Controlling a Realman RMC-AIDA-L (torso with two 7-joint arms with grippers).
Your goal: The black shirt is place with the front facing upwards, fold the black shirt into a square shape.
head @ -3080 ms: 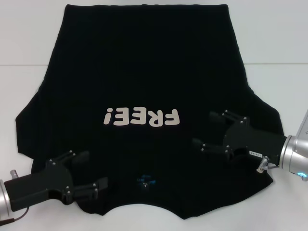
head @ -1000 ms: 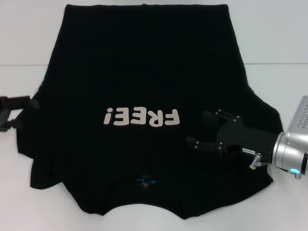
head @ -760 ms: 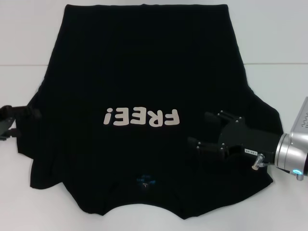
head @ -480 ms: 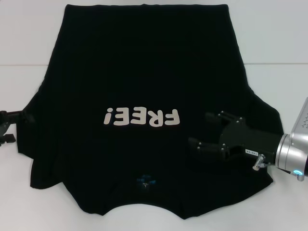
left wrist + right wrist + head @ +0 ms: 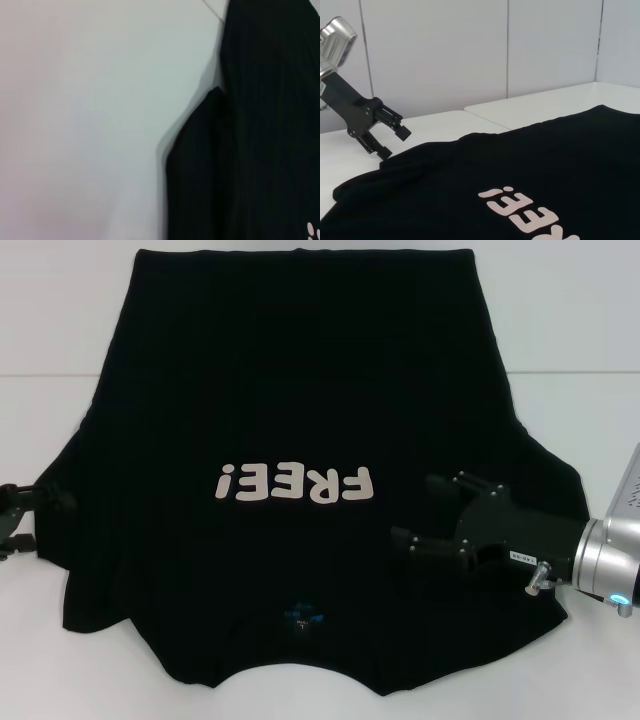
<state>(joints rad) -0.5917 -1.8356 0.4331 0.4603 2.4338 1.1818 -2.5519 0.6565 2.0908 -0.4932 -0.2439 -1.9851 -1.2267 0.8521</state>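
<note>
The black shirt (image 5: 300,390) lies spread flat on the white table (image 5: 580,330), with its white "FREE!" lettering (image 5: 295,483) facing up and the blue neck label (image 5: 302,618) near the front edge. My right gripper (image 5: 415,508) is open and empty over the shirt's right shoulder area. My left gripper (image 5: 40,522) is open at the tip of the left sleeve, at the view's left edge. It also shows in the right wrist view (image 5: 394,144), just beside the sleeve edge. The left wrist view shows the sleeve edge of the shirt (image 5: 250,150).
White table surface surrounds the shirt on both sides (image 5: 50,340). A seam line crosses the table behind the sleeves (image 5: 570,371). A white panelled wall (image 5: 470,50) stands beyond the table.
The left gripper left the front of the shirt, went out to the left sleeve, then shifted slightly nearer along the sleeve edge. The right gripper has barely moved.
</note>
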